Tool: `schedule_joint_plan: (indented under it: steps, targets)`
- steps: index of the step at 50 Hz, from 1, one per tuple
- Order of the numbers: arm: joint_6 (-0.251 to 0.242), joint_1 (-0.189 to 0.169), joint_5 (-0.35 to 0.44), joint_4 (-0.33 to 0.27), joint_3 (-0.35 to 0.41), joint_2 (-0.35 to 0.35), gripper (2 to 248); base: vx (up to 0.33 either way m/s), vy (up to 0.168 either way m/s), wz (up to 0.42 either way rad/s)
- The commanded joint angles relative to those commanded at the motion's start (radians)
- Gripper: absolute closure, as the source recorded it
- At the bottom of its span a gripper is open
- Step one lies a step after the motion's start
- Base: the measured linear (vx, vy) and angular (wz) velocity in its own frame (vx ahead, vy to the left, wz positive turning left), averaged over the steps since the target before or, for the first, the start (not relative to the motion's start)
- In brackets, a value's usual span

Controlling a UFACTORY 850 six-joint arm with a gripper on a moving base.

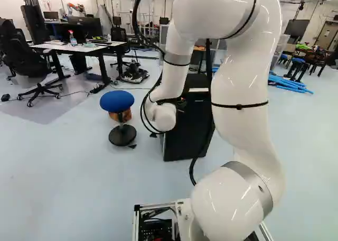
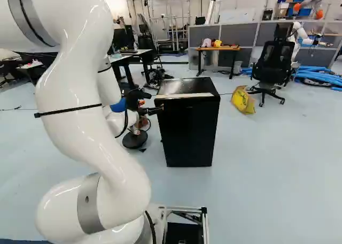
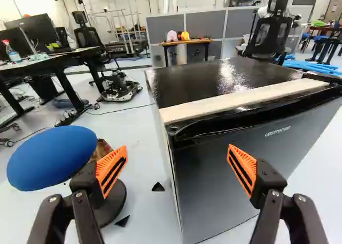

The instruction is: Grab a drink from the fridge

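My gripper [image 2: 155, 110] is at the upper left front of the black fridge [image 2: 189, 131] in the right base view. In the wrist view the gripper [image 3: 177, 161] stands wide open, its orange pads apart with nothing gripped. One finger shows in front of the fridge door [image 3: 219, 185], the other off past the fridge's side, over the floor by the stool. The door looks shut; a pale strip [image 3: 246, 100] runs along the front of the fridge's glossy top. In the left base view my arm partly hides the fridge [image 1: 182, 140]. No drink is visible.
A stool with a blue seat [image 1: 116, 101] stands beside the fridge. Farther back are a desk [image 1: 79, 48], office chairs, a wooden table [image 2: 219, 49], a yellow bag [image 2: 243, 99] and blue tubes [image 2: 320, 75]. Another robot [image 2: 310, 6] is at the far back right.
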Motion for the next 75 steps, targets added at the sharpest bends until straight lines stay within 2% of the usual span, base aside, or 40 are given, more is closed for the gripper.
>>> schedule_joint_plan:
  steps: [36, 43, 61, 75]
  targets:
    - [0.0, 0.061, 0.14, 0.203, -0.086, -0.149, 3, 0.0, 0.0, 0.0]
    - [0.0, 0.07, 0.157, 0.243, -0.1, -0.159, 3, 0.0, 0.0, 0.0]
    - [0.0, 0.09, 0.163, 0.316, -0.145, -0.186, 3, 0.0, 0.0, 0.0]
    - [0.0, 0.09, 0.163, 0.357, -0.186, -0.211, 3, 0.0, 0.0, 0.0]
